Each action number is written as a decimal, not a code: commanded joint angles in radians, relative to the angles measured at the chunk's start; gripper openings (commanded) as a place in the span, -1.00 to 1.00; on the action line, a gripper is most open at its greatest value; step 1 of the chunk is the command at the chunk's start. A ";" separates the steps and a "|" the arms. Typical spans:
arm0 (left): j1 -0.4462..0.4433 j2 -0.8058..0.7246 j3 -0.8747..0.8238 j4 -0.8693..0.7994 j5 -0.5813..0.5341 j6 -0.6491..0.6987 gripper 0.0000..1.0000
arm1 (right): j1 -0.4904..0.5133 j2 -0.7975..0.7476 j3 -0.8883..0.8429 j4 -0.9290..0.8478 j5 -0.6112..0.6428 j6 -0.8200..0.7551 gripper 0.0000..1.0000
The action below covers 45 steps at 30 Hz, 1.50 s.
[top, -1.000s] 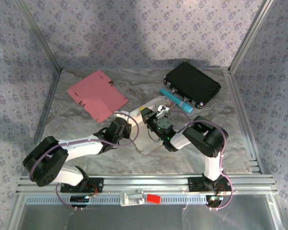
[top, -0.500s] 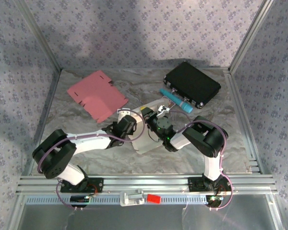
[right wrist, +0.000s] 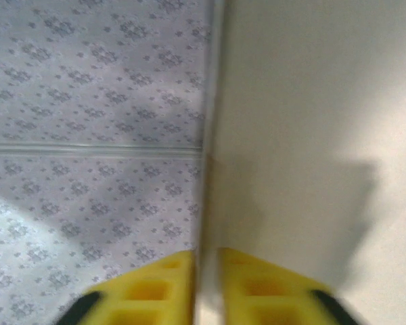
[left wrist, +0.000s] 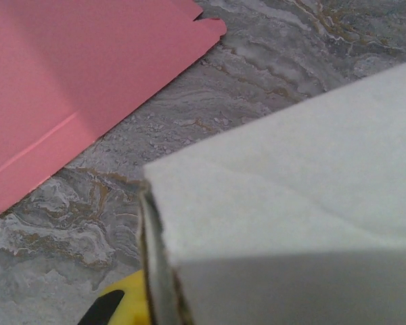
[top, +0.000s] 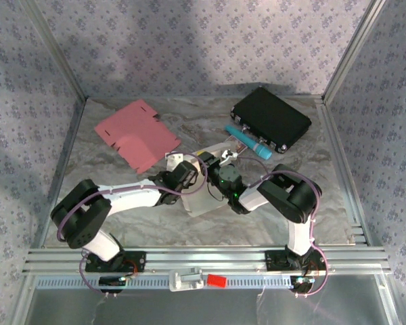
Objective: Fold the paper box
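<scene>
The white paper box (top: 204, 202) is sitting mid-table (top: 271, 223) between the two arms, one panel standing up. The left gripper (top: 187, 177) is pinching that panel's edge, closed tight, with one yellow finger (left wrist: 130, 303) showing beside it. The right gripper (right wrist: 204, 261) is straddling a panel edge, fingers barely apart. Whether it's actually gripping, I can't tell.
</scene>
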 commanded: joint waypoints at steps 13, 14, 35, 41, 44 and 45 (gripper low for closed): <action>0.082 -0.060 0.199 -0.371 0.128 0.018 -1.00 | -0.120 -0.602 0.115 -1.131 -0.075 0.031 0.57; 0.088 -0.061 0.221 -0.409 0.136 0.017 -1.00 | -0.145 -0.626 0.143 -1.201 -0.089 0.010 0.57; 0.271 -0.057 0.390 -0.744 0.489 0.134 -1.00 | -0.305 -0.187 0.906 -1.870 -0.310 -0.505 0.33; 0.270 -0.056 0.391 -0.738 0.488 0.140 -1.00 | -0.293 -0.075 0.947 -1.901 -0.342 -0.534 0.28; 0.270 -0.058 0.387 -0.736 0.490 0.143 -1.00 | -0.291 -0.046 0.940 -1.899 -0.361 -0.545 0.26; 0.270 -0.059 0.387 -0.737 0.491 0.143 -1.00 | -0.291 -0.041 0.937 -1.899 -0.365 -0.546 0.26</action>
